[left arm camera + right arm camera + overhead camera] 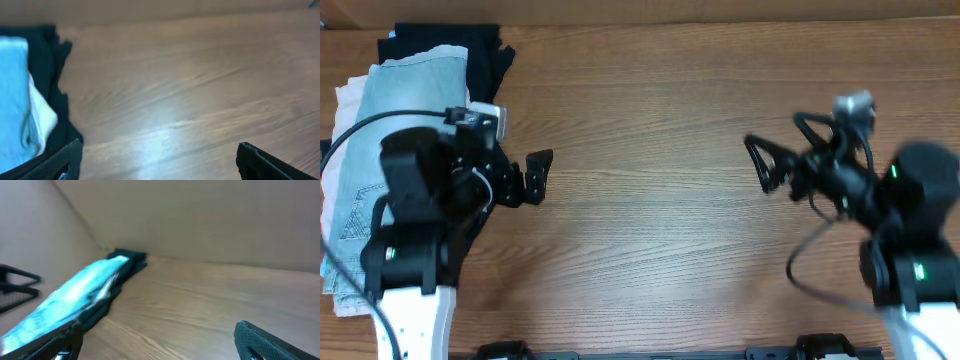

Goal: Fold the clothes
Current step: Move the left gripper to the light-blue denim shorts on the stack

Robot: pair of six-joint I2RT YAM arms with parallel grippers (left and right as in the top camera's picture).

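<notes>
Overhead — denim shorts (417,82) lie beside left fingers (538,161), far from right fingers (761,160); both pairs spread.

Table (650,200): brown wood-grain top, matte, running the full width from left to right. Wall (200,215): plain beige panel along the far edge, meeting a second beige panel at the far-left corner. Light: soft pale sheen (165,135) on the wood.

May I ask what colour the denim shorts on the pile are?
The denim shorts are faded light blue, best seen overhead.
</notes>
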